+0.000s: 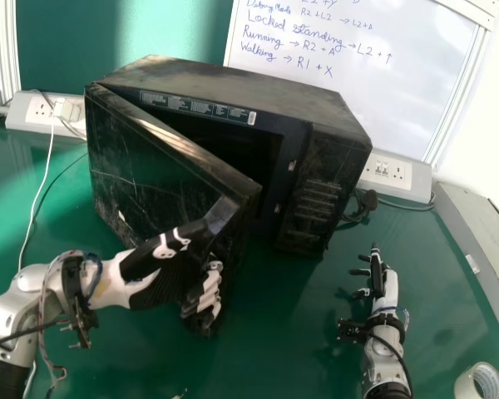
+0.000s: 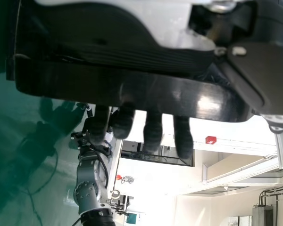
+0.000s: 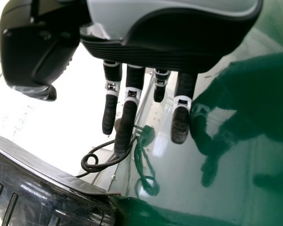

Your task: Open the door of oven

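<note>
Oven [image 1: 241, 87] sat on the green desk [image 1: 274, 357], back toward the whiteboard [image 1: 399, 104], its door [image 1: 150, 179] partly open: hinged side at the robot's left, free edge swung out toward the robot, dark cavity showing behind it. Left hand [image 1: 162, 278] was at that free edge, fingers hooked round it, tips poking past the edge in the left wrist view, thumb up by the door's top corner. Right hand [image 1: 385, 287] was over the desk to the right of the oven, apart from it, fingers open and straight, nothing in them. Socket box [image 1: 25, 104] with a white plug [image 1: 66, 108] stood behind the oven's left side, white cable [image 1: 46, 179] running down from it; second socket box [image 1: 412, 179] sat behind the right side, black plug [image 1: 368, 199] near it. Tape roll [image 1: 466, 382] lay at the desk's near right.
</note>
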